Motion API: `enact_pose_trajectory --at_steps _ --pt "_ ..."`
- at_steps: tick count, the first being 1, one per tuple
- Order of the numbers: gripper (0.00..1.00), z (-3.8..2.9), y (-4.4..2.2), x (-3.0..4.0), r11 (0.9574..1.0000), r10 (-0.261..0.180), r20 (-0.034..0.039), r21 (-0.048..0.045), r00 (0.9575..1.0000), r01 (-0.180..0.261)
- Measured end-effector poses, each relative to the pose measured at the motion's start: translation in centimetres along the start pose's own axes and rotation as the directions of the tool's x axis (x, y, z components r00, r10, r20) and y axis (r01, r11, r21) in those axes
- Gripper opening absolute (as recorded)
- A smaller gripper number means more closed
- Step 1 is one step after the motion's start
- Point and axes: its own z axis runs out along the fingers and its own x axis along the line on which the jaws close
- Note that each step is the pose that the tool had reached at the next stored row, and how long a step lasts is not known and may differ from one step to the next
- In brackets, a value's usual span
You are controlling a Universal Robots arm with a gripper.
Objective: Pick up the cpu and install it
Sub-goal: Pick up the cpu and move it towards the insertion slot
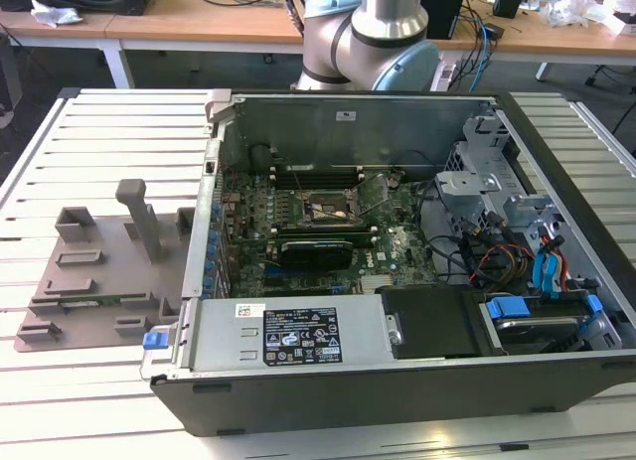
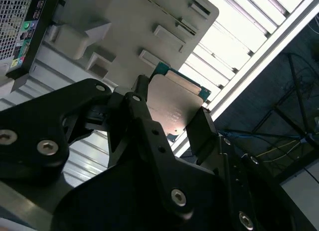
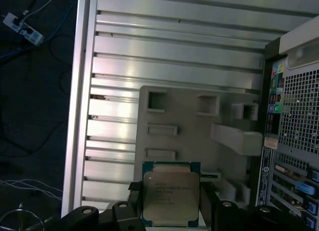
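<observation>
The cpu [image 3: 171, 193], a small square chip with a silvery-grey top and a green rim, sits between the black fingers of my gripper [image 3: 171, 203], which is shut on two of its opposite edges. In the second wrist view the cpu [image 2: 177, 104] is held the same way in the gripper [image 2: 172, 118], above the slatted table beside the grey fixture tray [image 2: 124, 21]. The open socket [image 1: 328, 210] lies on the motherboard inside the computer case [image 1: 397, 371].
The grey fixture tray [image 1: 99, 271] with raised blocks lies on the slatted table [image 1: 109, 132] at the exterior view's left of the case. A long black expansion card [image 1: 316, 249] sits just in front of the socket. Cables and drive cages [image 1: 517, 231] crowd the case's right side.
</observation>
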Motion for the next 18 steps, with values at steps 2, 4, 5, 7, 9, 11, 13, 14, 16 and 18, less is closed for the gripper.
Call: enact_pose_trajectory --at_steps 2,4,5,7,9,11,13,14,16,18 --pt "0.55 -0.56 -0.02 -0.01 1.0000 0.000 0.0001 -0.0001 1.0000 0.000" --pt "0.55 -1.05 -0.03 -0.03 1.0000 0.000 0.0000 0.0000 1.0000 0.000" --pt "0.55 -1.11 -0.04 -0.03 1.0000 0.000 0.0001 -0.0001 1.0000 0.000" --pt "0.55 -1.12 -0.04 -0.03 1.0000 0.000 0.0000 0.0000 1.0000 0.000" --pt "0.55 -1.11 -0.08 -0.51 1.0000 0.000 -0.0001 0.0000 1.0000 0.000" --pt "0.55 -1.08 -0.18 -1.55 1.0000 0.000 -0.0001 0.0000 1.0000 0.000" --pt "0.55 -1.04 -0.27 -2.47 1.0000 0.000 0.0000 -0.0001 1.0000 0.000" --pt "0.55 -1.03 -0.31 -2.82 1.0000 0.000 -0.0001 0.0000 1.0000 0.000" --pt "0.55 -0.96 -0.39 -3.69 1.0000 0.000 -0.0002 0.0000 1.0000 0.000" --pt "0.55 -0.89 -0.56 -5.45 1.0000 0.000 -0.0003 0.0000 1.0000 0.000"
